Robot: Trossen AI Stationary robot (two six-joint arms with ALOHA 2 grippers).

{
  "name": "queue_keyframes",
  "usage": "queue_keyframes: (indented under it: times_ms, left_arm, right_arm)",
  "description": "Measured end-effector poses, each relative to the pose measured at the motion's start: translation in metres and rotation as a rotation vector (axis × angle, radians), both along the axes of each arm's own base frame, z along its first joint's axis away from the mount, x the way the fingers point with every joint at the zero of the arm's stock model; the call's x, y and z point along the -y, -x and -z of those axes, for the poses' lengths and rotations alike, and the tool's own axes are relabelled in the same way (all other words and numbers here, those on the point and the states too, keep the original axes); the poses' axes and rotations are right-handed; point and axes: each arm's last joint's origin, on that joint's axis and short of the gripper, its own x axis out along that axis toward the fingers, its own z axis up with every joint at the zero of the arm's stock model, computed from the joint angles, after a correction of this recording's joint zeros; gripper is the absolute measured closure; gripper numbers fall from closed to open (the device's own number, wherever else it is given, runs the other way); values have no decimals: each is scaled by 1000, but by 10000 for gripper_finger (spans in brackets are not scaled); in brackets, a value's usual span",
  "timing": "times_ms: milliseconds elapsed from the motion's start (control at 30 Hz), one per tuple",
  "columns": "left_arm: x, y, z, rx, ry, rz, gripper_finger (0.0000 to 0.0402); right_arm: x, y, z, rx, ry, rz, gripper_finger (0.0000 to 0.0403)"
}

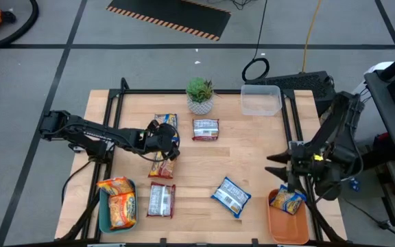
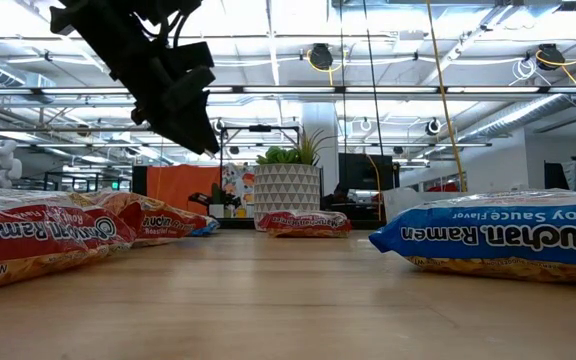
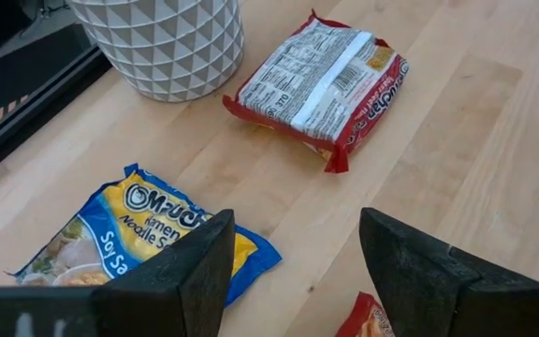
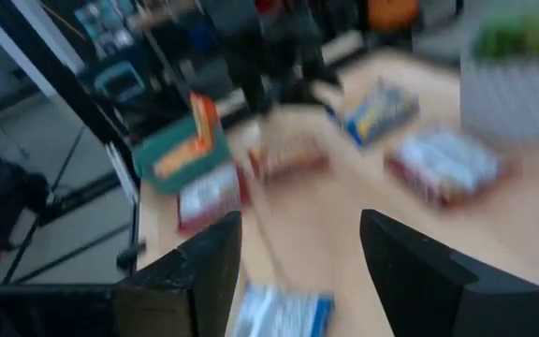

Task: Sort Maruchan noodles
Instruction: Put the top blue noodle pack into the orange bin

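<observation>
The left gripper (image 1: 171, 148) hangs open and empty over packets (image 1: 161, 167) mid-table, while the right gripper (image 1: 284, 167), open and empty, hovers high over the table's right side.

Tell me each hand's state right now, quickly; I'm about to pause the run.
Left hand: open, empty, above the table near the yellow-and-blue packet.
Right hand: open, empty, high over the table's right side.

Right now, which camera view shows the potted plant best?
The high view: the potted plant shows whole, leaves and pot, at the table's back edge. The low view shows it larger, but with the pot's foot hidden behind a packet, the left wrist view only its pot's patterned wall, the right wrist view a blurred edge.
</observation>
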Motion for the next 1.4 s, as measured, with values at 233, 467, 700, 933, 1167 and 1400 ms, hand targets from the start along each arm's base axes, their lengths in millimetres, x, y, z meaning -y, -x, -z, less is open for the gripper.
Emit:
queue_keyframes:
  times_ms: [233,467,700,933,1167,1400]
  left_arm:
    - [-7,5,4,-54,15,-47,167]
    - [-19,19,12,-183,45,-152,167]
    - [-25,30,16,-284,57,-214,167]
    - [-31,41,19,-324,106,-358,167]
    - [-34,49,20,-393,115,-388,167]
    - [-33,47,25,-446,148,-333,167]
  right_arm:
    - [-13,-21,-14,112,243,54,192]
    - [-21,-44,12,123,387,163,193]
    - [-18,-53,8,132,363,111,193]
    - [-18,-54,8,136,355,115,193]
    - [-18,-54,7,126,390,108,193]
    - [-18,-54,7,128,383,108,193]
